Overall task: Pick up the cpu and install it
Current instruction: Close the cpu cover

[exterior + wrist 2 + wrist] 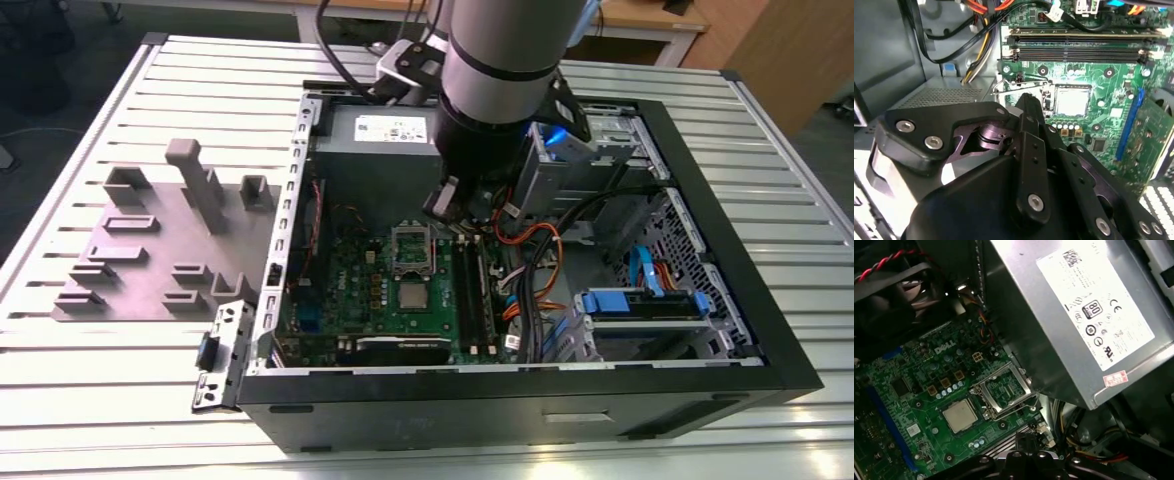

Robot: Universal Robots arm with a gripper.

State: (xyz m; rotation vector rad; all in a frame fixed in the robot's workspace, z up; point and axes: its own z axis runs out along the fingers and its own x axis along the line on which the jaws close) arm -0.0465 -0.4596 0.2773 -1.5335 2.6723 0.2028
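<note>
While the arm (501, 70) is reaching down into the open computer case (747, 330), the cpu (412, 298) is lying flat on the green motherboard (354, 290), apart from the gripper (447, 200) and untouched by it. In the exterior view the chip is sitting in the open socket (411, 252), just beside its raised metal frame, on the side nearer the graphics card (400, 350) at the case's front edge, and the gripper is hanging above the board beyond the socket, near the grey power supply (387, 128). Its fingers are closed (the black linkage (1029, 165) is showing in the second wrist view). That same view is showing the cpu (1072, 101) past the gripper body, close to the memory slots (1079, 50). The first wrist view is showing the cpu (960, 416) in the socket (1004, 390), whose metal frame is standing raised. A grey fixture plate (160, 240) is resting on the slatted table (80, 400) at the exterior view's left.
</note>
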